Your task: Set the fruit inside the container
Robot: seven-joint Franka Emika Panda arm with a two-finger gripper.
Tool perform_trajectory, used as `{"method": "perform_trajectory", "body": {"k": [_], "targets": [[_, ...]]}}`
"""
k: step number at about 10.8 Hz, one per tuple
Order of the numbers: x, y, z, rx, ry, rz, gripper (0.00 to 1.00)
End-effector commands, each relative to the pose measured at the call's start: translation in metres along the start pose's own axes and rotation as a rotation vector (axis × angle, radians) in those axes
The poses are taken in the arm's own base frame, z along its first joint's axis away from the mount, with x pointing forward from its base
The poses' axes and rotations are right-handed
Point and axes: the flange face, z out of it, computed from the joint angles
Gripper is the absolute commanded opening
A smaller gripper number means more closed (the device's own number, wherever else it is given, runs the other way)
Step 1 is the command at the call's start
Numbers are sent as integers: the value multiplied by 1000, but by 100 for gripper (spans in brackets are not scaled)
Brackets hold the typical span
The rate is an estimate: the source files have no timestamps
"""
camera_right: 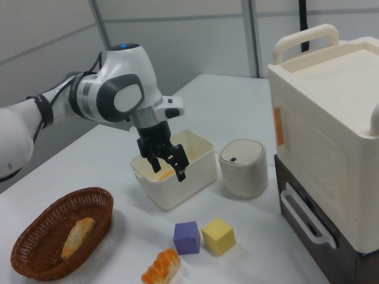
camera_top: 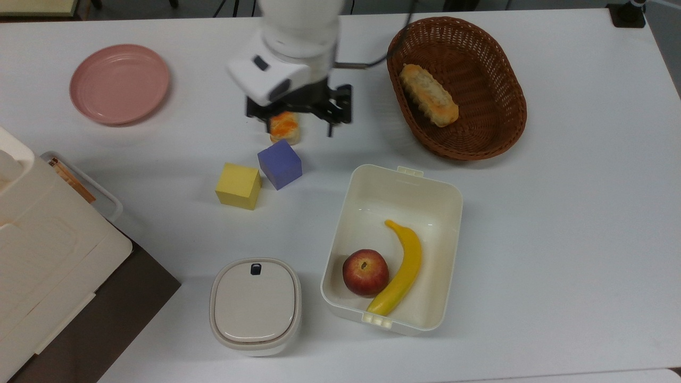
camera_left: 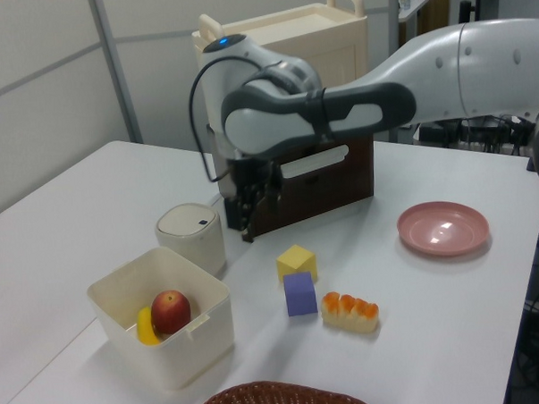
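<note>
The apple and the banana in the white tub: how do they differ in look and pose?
The apple is round and red; the banana is long, curved and yellow. The apple sits stem dimple up; the banana lies flat, curving beside it. Both rest in the cream-white tub.

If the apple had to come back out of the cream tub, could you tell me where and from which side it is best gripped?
Probably from straight above, fingers across the apple's widest middle. It sits stem dimple up in the tub's corner. In the top view, the banana touches its right side and the wall runs close on its left, so closing along the tub's length looks freer. The open gripper hangs above the iced bread.
</note>
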Motion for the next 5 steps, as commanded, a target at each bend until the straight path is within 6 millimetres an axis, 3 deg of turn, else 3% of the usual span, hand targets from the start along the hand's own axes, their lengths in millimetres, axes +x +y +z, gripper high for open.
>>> {"method": "perform_trajectory", "body": {"k": [1, 5], "targets": [[-10, 20, -9, -4, -18, -26, 100], [-18, 36, -22, -46, -30, 2, 100]]}}
